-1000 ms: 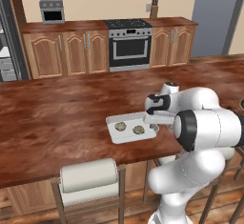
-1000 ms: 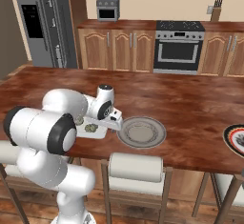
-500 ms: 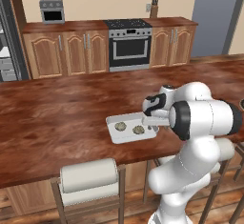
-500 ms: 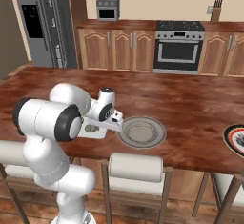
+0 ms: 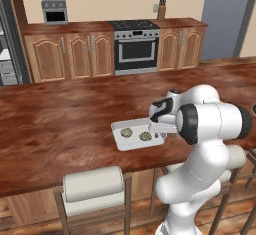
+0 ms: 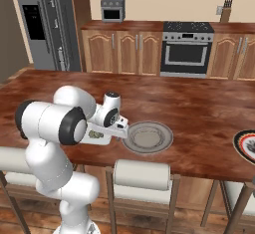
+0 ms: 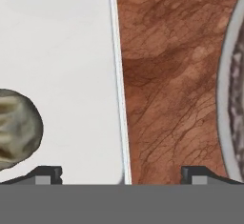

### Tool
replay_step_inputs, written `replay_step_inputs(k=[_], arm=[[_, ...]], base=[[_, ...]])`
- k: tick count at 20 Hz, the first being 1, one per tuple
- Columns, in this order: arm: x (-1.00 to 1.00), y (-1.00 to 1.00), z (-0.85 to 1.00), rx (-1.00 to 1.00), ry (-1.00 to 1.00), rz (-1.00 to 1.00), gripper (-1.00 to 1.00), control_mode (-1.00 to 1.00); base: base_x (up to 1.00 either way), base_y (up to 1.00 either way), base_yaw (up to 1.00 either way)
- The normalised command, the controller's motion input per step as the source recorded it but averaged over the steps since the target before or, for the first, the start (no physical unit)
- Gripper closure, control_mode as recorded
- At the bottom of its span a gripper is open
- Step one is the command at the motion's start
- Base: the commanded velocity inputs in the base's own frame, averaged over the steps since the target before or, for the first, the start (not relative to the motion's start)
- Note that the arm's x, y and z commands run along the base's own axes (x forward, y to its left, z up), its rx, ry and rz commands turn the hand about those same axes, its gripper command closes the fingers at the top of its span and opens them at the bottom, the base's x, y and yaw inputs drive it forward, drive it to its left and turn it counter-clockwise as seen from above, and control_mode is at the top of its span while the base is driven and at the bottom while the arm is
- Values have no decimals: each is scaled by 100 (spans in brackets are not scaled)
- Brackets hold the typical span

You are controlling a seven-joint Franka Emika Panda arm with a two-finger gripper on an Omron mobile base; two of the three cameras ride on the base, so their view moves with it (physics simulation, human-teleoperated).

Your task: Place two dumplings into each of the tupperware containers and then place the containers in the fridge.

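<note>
— So, where are we with the job?

— Biggest first: the fridge stands far off at about ten o'clock across the kitchen, behind the long wooden counter. On that counter, the white tray sits right in front of me with two dumplings in it, side by side. I judge that tray filled, so its next stop is the fridge.

— And your jaws?

— Spread wide, clamped on nothing. My gripper hangs low over the tray's edge: one fingertip above the tray floor, the other over bare wood, the rim running up between them. One dumpling lies at nine o'clock from me, the round grey plate at three o'clock.

— Next move?

— Sink onto that rim, close firmly, lift level so nothing rolls. I can't spot the blue tub from here.
</note>
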Motion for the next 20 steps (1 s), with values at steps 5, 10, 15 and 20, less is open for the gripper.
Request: replay_step_inputs(k=[5, 10, 15, 20], arm=[[0, 5, -5, 0, 3, 1, -100, -100], [0, 6, -9, 0, 5, 1, -100, -100], [0, 3, -10, 0, 5, 1, -100, -100], [0, 3, -5, 0, 6, 0, -100, -100]], base=[[0, 0, 0], [0, 0, 0], [0, 0, 0], [0, 0, 0]])
